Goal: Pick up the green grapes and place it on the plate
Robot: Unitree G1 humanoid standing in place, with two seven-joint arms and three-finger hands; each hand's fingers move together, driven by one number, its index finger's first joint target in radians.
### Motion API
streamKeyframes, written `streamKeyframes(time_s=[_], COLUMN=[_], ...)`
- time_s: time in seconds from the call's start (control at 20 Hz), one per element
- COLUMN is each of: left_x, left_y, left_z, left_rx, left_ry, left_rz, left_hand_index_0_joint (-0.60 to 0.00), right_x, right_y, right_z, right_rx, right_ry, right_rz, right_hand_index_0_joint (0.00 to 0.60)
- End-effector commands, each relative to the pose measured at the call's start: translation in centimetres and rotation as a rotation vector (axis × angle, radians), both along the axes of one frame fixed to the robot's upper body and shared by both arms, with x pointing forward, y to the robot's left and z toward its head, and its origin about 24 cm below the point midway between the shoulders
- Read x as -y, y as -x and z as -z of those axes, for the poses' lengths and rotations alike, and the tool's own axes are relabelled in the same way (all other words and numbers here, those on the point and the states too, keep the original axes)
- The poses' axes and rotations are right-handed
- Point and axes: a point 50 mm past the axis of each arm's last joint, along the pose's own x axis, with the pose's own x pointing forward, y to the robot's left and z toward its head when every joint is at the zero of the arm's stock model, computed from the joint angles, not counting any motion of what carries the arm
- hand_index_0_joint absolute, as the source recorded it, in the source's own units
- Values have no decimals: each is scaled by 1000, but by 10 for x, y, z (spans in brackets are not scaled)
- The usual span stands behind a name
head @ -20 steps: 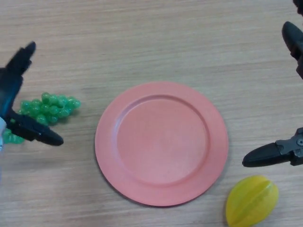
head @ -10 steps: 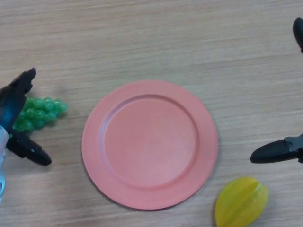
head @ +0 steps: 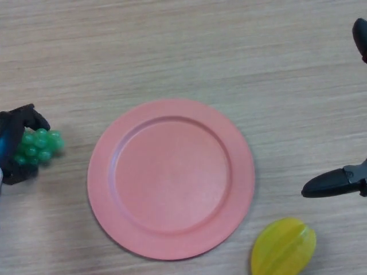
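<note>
A small bunch of green grapes [head: 39, 146] lies on the wooden table at the far left. My left hand [head: 14, 129] has its fingers curled over the top of the bunch and its thumb under it, so the grapes sit between them. A round pink plate [head: 171, 177] lies in the middle of the table with nothing on it, a short gap to the right of the grapes. At the right edge my right hand [head: 335, 183] is held above the table with its fingers straight, away from the plate and holding nothing.
A yellow star fruit [head: 283, 247] lies at the bottom right, just off the plate's rim and below my right hand. The table top [head: 183, 51] is light wood.
My left hand's fingers have come down from spread above the bunch and closed round the grapes. The whole scene has slid left in view. The right hand has barely moved.
</note>
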Motion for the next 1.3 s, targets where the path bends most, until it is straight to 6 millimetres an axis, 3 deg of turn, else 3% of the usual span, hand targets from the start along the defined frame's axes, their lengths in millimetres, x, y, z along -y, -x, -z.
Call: streamKeyframes(time_s=[0.05, 0.1, 0.3, 0.55, 0.7, 0.9, 1.0, 1.1, 1.15, 1.3], left_x=[-15, -15, -20, 6, 41, 73, 82, 88, 88, 91], left_y=[4, 8, 26, 56, 73, 80, 81, 77, 77, 76], left_z=[-33, -45, -75, -110, -126, -129, -127, -127, -127, -124], left_rx=[98, 134, 164, 58, 98, 140, 209, 266, 265, 257], left_ry=[143, 396, 646, 760, 704, 735, 648, 737, 742, 758], left_rz=[-2, -27, -60, 88, 310, 437, 511, 529, 530, 533], left_hand_index_0_joint=[-600, -600, -600, -600, -600, -600, -600, -600, -550, -151], right_x=[6, 6, 6, 5, 4, 3, 3, 4, 4, 4], right_y=[14, 14, 16, 17, 17, 17, 17, 18, 18, 17], right_z=[-23, -23, -22, -22, -22, -22, -22, -21, -21, -21], right_rx=[188, 190, 190, 189, 187, 191, 194, 195, 195, 191], right_ry=[18, 16, 13, 13, 14, 14, 20, 21, 21, 19], right_rz=[39, 38, 42, 42, 40, 39, 42, 46, 46, 48], right_hand_index_0_joint=[0, 0, 0, 0, 0, 0, 0, 0, 0, 0])
